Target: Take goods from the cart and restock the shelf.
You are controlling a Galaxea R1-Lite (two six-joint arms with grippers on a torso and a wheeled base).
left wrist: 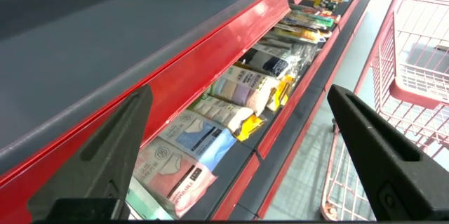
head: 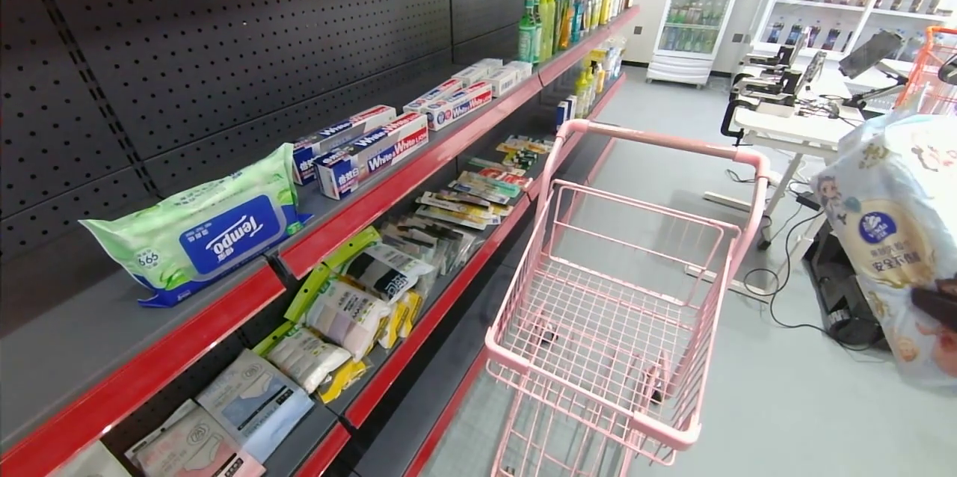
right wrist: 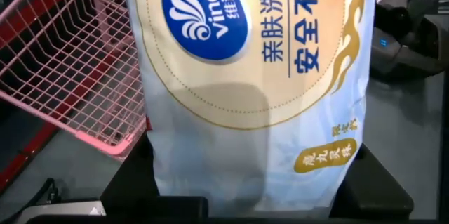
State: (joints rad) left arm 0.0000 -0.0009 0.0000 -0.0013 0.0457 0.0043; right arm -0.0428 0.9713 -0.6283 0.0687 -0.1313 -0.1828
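The tissue pack (head: 890,238) hangs in the air at about 3 o'clock from the cart (head: 658,140), well apart from the shelf (head: 75,335), which lies at the cart's 9 o'clock. The right claw (right wrist: 249,192) has it: dark fingers (right wrist: 133,189) press on both sides of the pack's near end, closed as far as the bundle allows.

It is likely light for its bulk, soft and easy to squeeze. The glossy film wrap looks slippery, so a hard pinch would dent the pack rather than hold it better. Held by one end, the long body may sag or swing. A hold across the middle of the narrow sides would probably carry it more steadily. It is not fragile, and a bump on the shelf edge should do no harm.

The right wrist view gives the grip itself, the fingers flanking the wrap, with a corner of the pink basket beyond. The head view gives the layout: a wipes pack (head: 202,230) at 9 o'clock on the top shelf, toothpaste boxes (head: 374,148) farther along at 11 o'clock, and bare grey board nearer the robot.

The left wrist view shows the left claw (left wrist: 240,90) spread wide and holding nothing. It sits beside the shelf's red edge, above packets (left wrist: 231,104) on the tier below.
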